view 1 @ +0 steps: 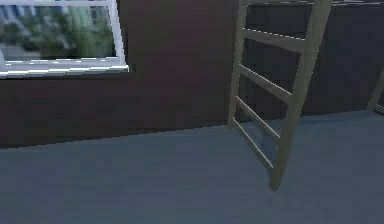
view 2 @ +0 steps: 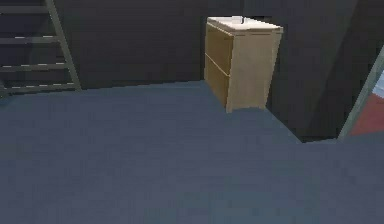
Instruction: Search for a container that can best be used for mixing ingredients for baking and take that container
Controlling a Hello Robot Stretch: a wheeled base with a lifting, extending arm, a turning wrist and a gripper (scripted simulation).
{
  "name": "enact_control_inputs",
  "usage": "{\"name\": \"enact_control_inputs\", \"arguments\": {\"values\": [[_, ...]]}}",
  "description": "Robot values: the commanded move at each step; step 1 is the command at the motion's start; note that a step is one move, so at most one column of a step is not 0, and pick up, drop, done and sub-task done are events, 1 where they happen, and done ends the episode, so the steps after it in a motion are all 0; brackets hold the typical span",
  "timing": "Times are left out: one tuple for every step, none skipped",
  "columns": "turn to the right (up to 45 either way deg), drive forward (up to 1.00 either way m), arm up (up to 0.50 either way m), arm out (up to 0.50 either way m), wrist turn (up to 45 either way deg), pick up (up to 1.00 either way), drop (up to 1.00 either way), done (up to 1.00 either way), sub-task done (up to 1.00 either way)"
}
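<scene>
A dark wall (view 1: 180, 70) with a white-framed window (view 1: 60, 40) stands ahead in the forward view. An open wooden shelf frame (view 1: 275, 85) with bare rungs stands at the forward view's right. In the arm side view a light wooden cabinet (view 2: 240, 62) with two drawers and a white top stands against the dark wall.
Grey-blue floor (view 1: 130, 170) spreads across both views. The shelf frame (view 2: 40, 45) shows again at the arm side view's left. A pale upright edge with a red patch (view 2: 370, 100) stands at the arm side view's right edge.
</scene>
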Motion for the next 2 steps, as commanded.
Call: {"name": "enact_control_inputs", "arguments": {"values": [[-45.0, 0.00, 0.00, 0.00, 0.0, 0.00, 0.00, 0.00, 0.00], [-3.0, 0.00, 0.00, 0.00, 0.0, 0.00, 0.00, 0.00, 0.00]]}}
